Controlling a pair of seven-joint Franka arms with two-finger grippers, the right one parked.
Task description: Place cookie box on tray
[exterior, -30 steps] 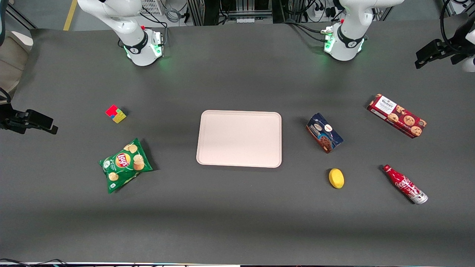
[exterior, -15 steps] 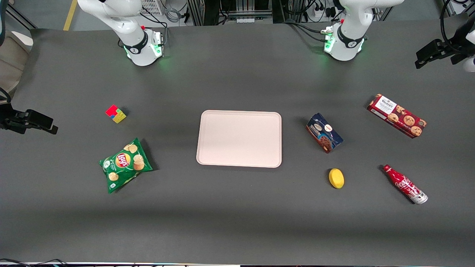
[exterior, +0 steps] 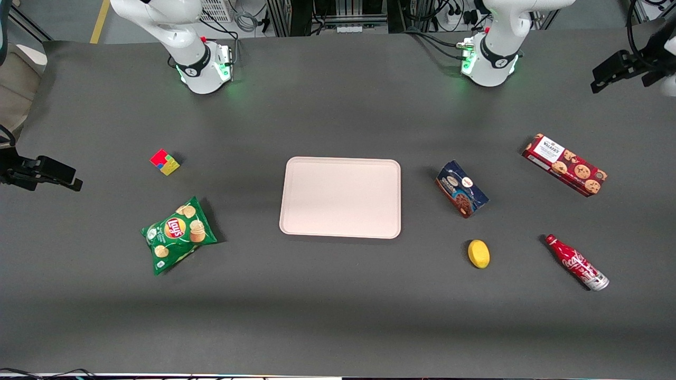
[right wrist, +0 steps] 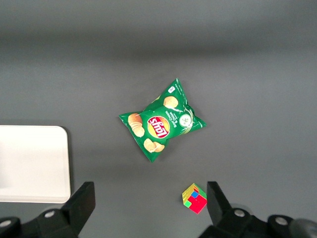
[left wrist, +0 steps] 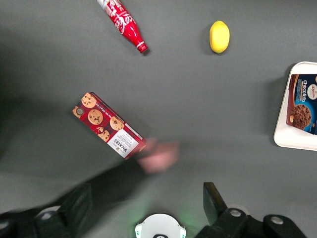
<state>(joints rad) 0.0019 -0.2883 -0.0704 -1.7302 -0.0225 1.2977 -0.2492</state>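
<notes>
Front view: gripper (exterior: 607, 76) w/ fingers spread wide, empty, high at working arm's table end, well apart from box (exterior: 462, 189). Box on table well away from tray (exterior: 340, 197), nearer working arm.

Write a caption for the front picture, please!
Cookie box waits on the table well away from the empty pink tray; the robot's hand hovers high near the table's edge.

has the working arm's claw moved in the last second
Yes. The black claw at the working arm's table end has risen slightly, farther from the long red cookie box in the front view.
</notes>
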